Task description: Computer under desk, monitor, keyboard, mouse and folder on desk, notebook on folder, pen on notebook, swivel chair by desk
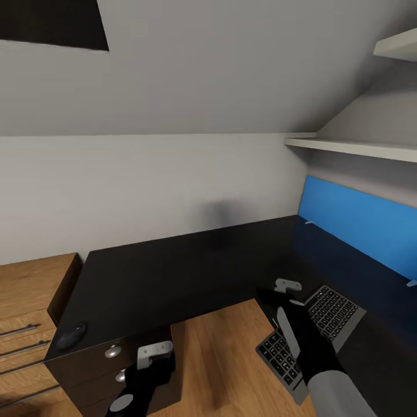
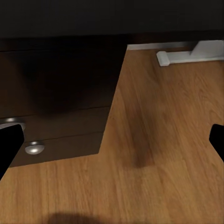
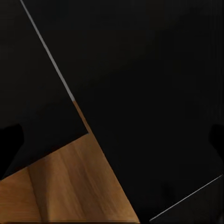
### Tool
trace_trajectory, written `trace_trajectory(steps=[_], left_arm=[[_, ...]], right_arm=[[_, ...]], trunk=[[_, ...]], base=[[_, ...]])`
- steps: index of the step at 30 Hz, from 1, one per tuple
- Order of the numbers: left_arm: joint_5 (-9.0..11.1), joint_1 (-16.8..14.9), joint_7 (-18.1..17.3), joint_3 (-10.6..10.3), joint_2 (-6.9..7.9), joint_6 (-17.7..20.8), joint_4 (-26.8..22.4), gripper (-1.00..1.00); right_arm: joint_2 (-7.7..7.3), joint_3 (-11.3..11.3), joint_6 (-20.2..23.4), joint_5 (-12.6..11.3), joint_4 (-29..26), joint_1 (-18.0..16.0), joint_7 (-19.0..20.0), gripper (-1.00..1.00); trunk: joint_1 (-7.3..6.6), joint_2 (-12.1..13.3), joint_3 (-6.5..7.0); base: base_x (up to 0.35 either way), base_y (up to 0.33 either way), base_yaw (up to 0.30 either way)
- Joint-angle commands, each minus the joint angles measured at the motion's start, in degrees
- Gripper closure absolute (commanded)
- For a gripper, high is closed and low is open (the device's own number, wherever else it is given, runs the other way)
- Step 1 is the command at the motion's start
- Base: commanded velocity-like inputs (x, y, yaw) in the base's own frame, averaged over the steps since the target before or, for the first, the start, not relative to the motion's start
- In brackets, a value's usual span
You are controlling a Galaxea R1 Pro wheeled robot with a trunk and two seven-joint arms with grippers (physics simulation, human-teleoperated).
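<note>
The black-topped desk (image 1: 174, 272) runs along the wall and turns at the right, under its blue back panel (image 1: 359, 223). The keyboard (image 1: 333, 315), dark keys in a grey frame, lies on the right wing, its near end over the inner edge. My right arm reaches across it; the right gripper (image 3: 112, 140) hovers open over the black top, fingertips (image 3: 10, 140) wide apart with nothing between them. The small black mouse (image 1: 70, 336) rests on the desk's left front corner. My left gripper (image 2: 112, 140) hangs open, low beside the black drawer unit (image 2: 60, 93).
A light wooden cabinet (image 1: 32, 289) with bar handles adjoins the desk's left end. White shelves (image 1: 353, 147) jut from the wall above the blue panel. Wooden floor (image 1: 220, 359) fills the desk's inner corner. A white desk foot (image 2: 186, 55) stands on the floor.
</note>
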Motion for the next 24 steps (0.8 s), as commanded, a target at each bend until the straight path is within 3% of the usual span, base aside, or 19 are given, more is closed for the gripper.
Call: trace_trajectory(steps=[1,12,17,19,24], left_arm=[[0.48,-0.02,0.44,-0.23,0.04,0.06,-0.1,-1.0],[0.53,-0.02,0.44,-0.42,0.07,0.01,-0.06,-1.0],[0.54,-0.02,0.44,-0.42,0.07,0.01,-0.08,-1.0],[0.55,-0.02,0.44,-0.42,0.07,0.01,-0.06,-1.0],[0.55,-0.02,0.44,-0.42,0.07,0.03,-0.05,-1.0]], right_arm=[[0.06,-0.02,0.57,-0.65,-1.2,0.74,-0.4,-1.0],[0.18,0.33,1.05,-0.97,-2.53,2.03,-0.39,-1.0],[1.29,0.36,1.46,-2.15,-3.67,2.14,-0.36,-1.0],[2.16,0.27,1.97,-2.45,-4.23,2.23,-0.36,-1.0],[2.27,0.27,1.78,-2.49,-4.14,2.24,-0.36,-1.0]], trunk=[[0.0,-0.03,-0.05],[0.0,-0.03,-0.05],[0.0,-0.03,-0.05],[0.0,-0.03,-0.05],[0.0,-0.03,-0.05]], base=[[0.0,0.0,0.0],[0.0,0.0,0.0],[-0.021,0.006,0.0],[-0.171,0.144,0.0],[-0.25,0.221,0.0]])
